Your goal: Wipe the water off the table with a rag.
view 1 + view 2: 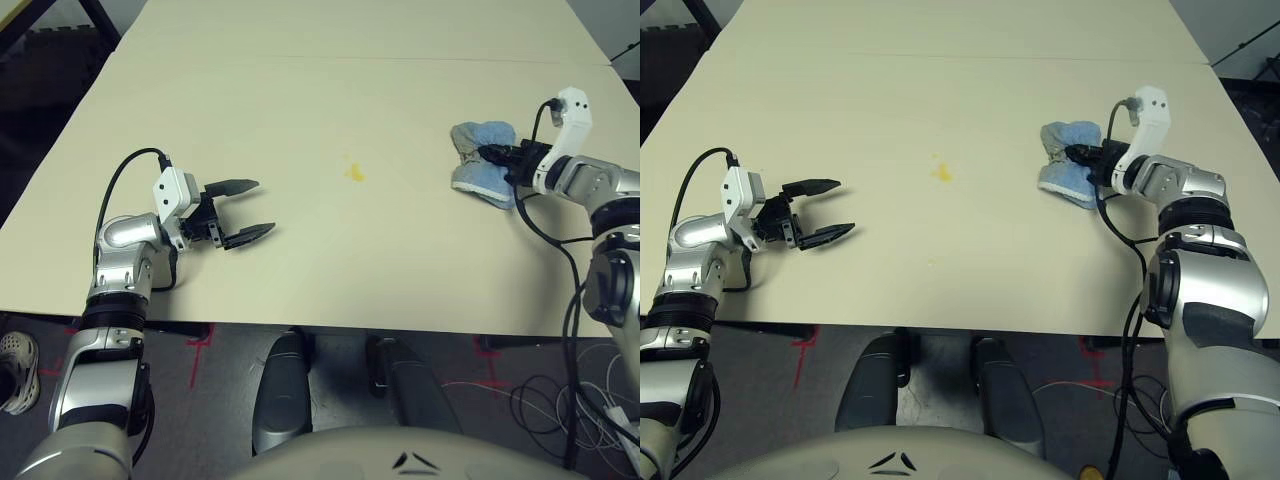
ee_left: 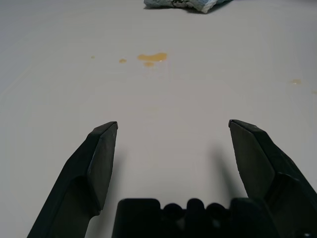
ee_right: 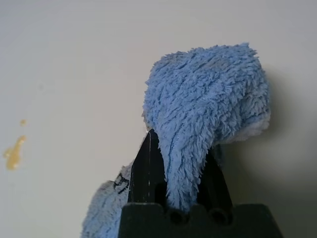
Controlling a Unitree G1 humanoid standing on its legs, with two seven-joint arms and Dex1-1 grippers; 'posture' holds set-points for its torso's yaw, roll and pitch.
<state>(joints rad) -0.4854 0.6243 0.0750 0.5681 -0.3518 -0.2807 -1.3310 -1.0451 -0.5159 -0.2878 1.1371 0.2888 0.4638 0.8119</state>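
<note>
Left eye view takes in the pale cream surface (image 1: 300, 120), broad and bare, with a thin seam line running across it toward the far end; past its near edge lies dark floor with red tape marks and a tangle of cables on the right. At the far left corner something dark stands beyond the edge, too cut off to identify.

On the robot's right side the rag (image 1: 482, 160) sits bunched on the surface, light blue terry with a white edge. Its print is mostly folded away (a scrap of black marking peeks out low in the right wrist view). The right gripper (image 1: 1087, 155) has its jaws pinching a fold of the rag, the cloth humped up over the black fingers (image 3: 146, 171) and hiding their tips.

The left gripper (image 1: 245, 210) lies low on the robot's left side, jaws spread wide with nothing between them, well apart from the rag.

The water (image 1: 353, 173) shows as a small yellow-orange splotch near the middle, between the two grippers, with fainter specks beside it in the left wrist view
</note>
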